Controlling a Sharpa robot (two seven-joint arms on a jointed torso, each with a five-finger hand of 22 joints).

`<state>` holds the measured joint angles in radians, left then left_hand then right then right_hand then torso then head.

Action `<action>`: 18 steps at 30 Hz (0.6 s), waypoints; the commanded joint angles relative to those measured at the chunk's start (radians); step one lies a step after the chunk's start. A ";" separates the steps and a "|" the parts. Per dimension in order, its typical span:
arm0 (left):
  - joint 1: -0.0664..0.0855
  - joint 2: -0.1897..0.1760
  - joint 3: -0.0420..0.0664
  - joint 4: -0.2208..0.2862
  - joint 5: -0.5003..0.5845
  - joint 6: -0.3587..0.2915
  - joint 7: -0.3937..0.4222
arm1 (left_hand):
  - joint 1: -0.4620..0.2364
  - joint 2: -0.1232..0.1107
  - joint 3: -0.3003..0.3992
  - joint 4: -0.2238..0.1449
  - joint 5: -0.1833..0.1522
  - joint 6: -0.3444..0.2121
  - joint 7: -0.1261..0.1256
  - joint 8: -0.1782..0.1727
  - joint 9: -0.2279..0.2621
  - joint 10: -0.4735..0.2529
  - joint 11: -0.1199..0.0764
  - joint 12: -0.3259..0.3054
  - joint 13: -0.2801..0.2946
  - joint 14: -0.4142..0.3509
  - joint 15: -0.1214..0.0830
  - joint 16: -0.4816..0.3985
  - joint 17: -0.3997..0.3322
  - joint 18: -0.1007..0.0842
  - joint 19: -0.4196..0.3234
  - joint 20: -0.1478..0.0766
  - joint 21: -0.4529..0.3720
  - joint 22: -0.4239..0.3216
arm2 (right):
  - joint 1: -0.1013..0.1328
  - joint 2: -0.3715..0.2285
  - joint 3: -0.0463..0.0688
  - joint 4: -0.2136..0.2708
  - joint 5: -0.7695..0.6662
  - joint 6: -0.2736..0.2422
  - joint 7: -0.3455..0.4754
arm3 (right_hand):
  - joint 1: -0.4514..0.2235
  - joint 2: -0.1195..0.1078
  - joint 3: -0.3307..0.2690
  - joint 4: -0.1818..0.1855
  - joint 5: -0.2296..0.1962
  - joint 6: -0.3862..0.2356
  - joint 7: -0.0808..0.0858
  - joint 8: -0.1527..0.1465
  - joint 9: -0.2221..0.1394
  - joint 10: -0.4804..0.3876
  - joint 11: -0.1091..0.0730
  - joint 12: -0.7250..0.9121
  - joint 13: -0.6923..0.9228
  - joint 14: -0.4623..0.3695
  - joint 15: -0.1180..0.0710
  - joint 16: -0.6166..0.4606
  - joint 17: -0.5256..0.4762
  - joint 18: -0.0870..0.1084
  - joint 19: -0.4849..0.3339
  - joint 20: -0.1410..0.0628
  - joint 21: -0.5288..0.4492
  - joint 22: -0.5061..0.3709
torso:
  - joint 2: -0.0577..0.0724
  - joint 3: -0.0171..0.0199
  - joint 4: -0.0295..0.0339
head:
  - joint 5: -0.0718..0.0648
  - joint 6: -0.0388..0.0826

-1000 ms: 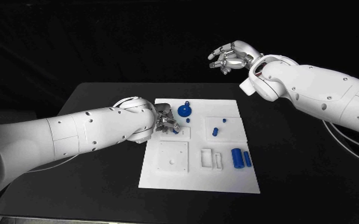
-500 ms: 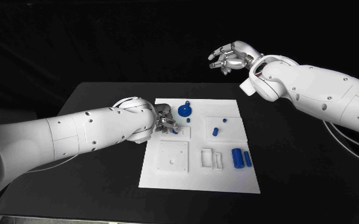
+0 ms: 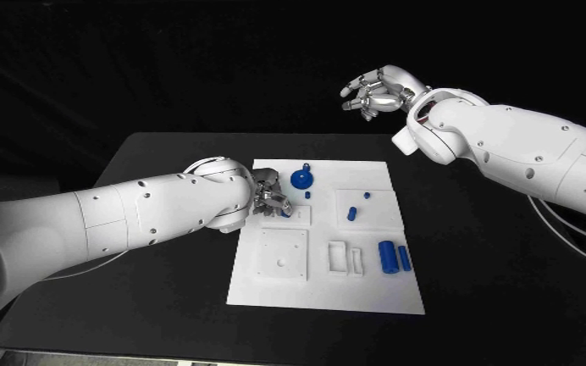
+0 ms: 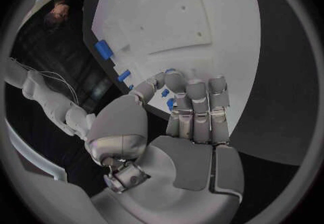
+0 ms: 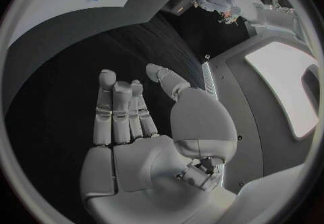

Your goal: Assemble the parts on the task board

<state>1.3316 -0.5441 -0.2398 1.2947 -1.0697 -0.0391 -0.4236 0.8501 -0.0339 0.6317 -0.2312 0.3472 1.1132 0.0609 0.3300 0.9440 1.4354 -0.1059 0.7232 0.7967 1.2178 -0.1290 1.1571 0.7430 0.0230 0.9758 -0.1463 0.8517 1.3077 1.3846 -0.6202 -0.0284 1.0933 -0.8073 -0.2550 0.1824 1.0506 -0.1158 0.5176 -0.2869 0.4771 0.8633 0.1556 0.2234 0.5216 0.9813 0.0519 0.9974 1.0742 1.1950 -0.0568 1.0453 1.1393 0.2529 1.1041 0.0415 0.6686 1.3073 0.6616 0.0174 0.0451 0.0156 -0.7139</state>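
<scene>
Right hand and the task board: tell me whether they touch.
Apart. The head view shows the right hand raised beyond the table's far edge, with black background between it and the task board; its fingers are partly curled and hold nothing.

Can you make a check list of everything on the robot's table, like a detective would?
Surface: black table, bare around the board.
Job's things: white task board in the middle; blue disc-shaped part near its far edge; two blue cylinders side by side at its right.
Clutter: nothing seen.
Hands: left hand low over the board, fingers curled around a small blue part; right hand raised beyond the table, holding nothing.
Cables: thin cable under right arm.
Surroundings: dark.
</scene>
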 commanded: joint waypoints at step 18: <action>-0.003 0.024 -0.002 -0.019 0.006 0.052 0.000 | -0.014 0.021 -0.001 0.021 -0.091 0.149 -0.076 0.009 0.013 -0.008 -0.012 0.020 0.004 0.001 -0.006 0.019 -0.006 0.014 0.001 -0.079 0.020 0.021 | 0.000 0.001 0.000 0.009 -0.018 0.016 0.001 | 0.015 -0.007 0.013 -0.004 0.011 0.003 0.005 0.004 0.002 -0.009 -0.004 0.002 -0.005 -0.007 -0.004 -0.001 -0.003 0.009 -0.004 0.001 -0.011 0.015 | 0.001 0.0017 -0.0020 | 0.002 -0.005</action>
<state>1.3312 -0.5256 -0.2403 1.2784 -1.0670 -0.0121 -0.4248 0.8368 -0.0204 0.6291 -0.2172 0.2588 1.1356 0.0563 0.3418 0.9570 1.4355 -0.1061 0.7386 0.7996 1.2178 -0.1290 1.1694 0.7376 0.0231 0.9758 -0.1463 0.8671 1.3074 1.3844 -0.6192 -0.0284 1.1006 -0.8140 -0.2503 0.1818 1.0560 -0.1212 0.5261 -0.2899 0.4823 0.8642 0.1555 0.2234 0.5224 0.9775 0.0482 0.9975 1.0711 1.1913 -0.0606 1.0453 1.1368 0.2538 1.1041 0.0415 0.6645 1.3074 0.6625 0.0190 0.0433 0.0173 -0.7185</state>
